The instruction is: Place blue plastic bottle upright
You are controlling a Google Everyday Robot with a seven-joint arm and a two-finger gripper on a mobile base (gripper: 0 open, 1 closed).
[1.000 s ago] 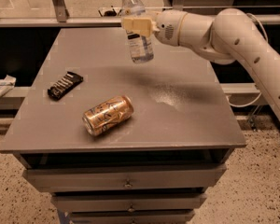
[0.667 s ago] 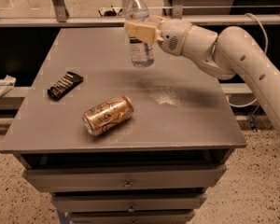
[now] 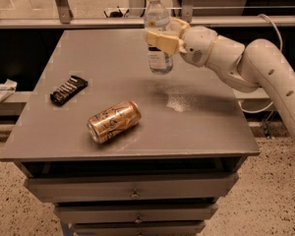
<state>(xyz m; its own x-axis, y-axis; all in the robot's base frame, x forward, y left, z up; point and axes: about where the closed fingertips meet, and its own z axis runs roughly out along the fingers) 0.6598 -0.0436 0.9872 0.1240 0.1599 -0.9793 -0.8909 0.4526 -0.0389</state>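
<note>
The blue plastic bottle (image 3: 158, 57) is clear with a white cap and white label. It is upright, with its base above the grey table (image 3: 113, 87) near the back middle. My gripper (image 3: 160, 39) reaches in from the right on a white arm and is shut on the bottle around its middle, with tan fingers (image 3: 162, 42) across the label.
A gold drink can (image 3: 113, 121) lies on its side in the front middle of the table. A black snack bar (image 3: 68, 89) lies at the left. A white rag (image 3: 1, 90) sits on a ledge beyond the left edge. Drawers are below the tabletop.
The gripper has moved the bottle slightly to the right, and the arm has shifted right. The can and bar have not moved.
</note>
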